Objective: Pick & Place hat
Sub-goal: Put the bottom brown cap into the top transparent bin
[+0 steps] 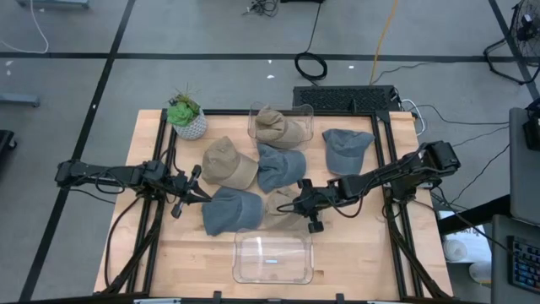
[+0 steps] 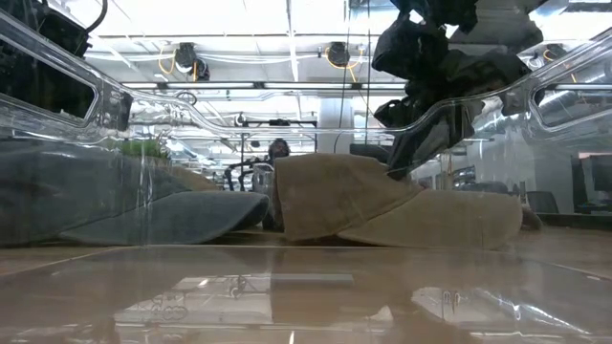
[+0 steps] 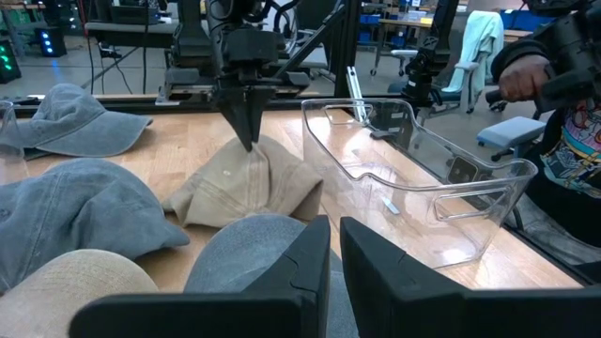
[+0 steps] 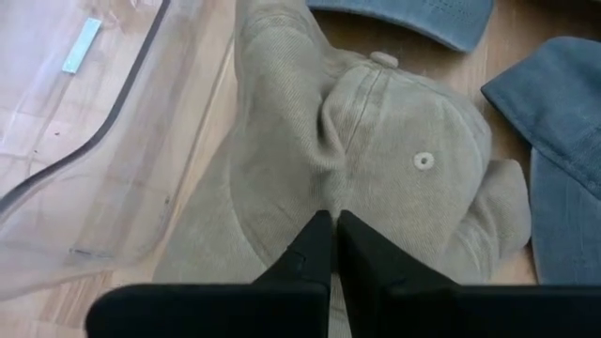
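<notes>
Several caps lie on the wooden table. My right gripper (image 1: 302, 201) (image 4: 332, 214) is shut on a tan cap (image 1: 283, 205) (image 4: 376, 160) that lies beside the near clear bin (image 1: 272, 257). The left wrist view shows that gripper (image 3: 249, 131) pointing down onto the tan cap (image 3: 244, 188). My left gripper (image 1: 196, 194) (image 3: 333, 258) is shut, at the left edge of a blue cap (image 1: 229, 209) (image 3: 249, 249); whether it touches the cap does not show. The low view looks through the bin at the tan cap (image 2: 382, 205) resting on the table. My right gripper pinches a raised fold of the tan cap's crown (image 4: 328, 183), near the top button, between its two fingers. It comes from above, pointing down and slanting from the table's right. The cloth puckers at the fingertips. The cap's brim and rim lie on the table.
A far clear bin (image 1: 305, 114) holds another tan cap. Other blue and tan caps crowd the table's middle, with a potted plant (image 1: 187, 118) at the far left. A person (image 3: 563, 84) stands past the table's near edge. Bare wood shows either side of the near bin.
</notes>
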`<state>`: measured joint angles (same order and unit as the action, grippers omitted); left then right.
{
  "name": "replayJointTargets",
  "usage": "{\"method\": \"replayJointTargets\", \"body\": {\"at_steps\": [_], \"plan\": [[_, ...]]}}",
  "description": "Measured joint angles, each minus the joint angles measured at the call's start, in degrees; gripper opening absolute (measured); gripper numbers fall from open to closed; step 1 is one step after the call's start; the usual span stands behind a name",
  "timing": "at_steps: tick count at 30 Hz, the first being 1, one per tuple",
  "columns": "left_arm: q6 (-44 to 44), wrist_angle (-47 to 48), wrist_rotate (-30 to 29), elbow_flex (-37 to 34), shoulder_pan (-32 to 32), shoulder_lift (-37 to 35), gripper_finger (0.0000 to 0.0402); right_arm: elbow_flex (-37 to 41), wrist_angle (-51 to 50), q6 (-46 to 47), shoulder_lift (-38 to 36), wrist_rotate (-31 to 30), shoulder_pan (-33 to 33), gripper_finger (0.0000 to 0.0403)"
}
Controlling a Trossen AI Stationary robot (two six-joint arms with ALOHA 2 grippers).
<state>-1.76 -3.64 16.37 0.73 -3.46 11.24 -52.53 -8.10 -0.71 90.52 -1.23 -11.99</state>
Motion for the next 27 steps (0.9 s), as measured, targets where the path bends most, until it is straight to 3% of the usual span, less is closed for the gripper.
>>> {"method": "replayJointTargets", "body": {"at_steps": [27], "plan": [[0.0,0.0,0.0,0.0,0.0,0.0,0.0037,0.0,0.1,0.1,-0.2,1.5,0.0,0.0]]}}
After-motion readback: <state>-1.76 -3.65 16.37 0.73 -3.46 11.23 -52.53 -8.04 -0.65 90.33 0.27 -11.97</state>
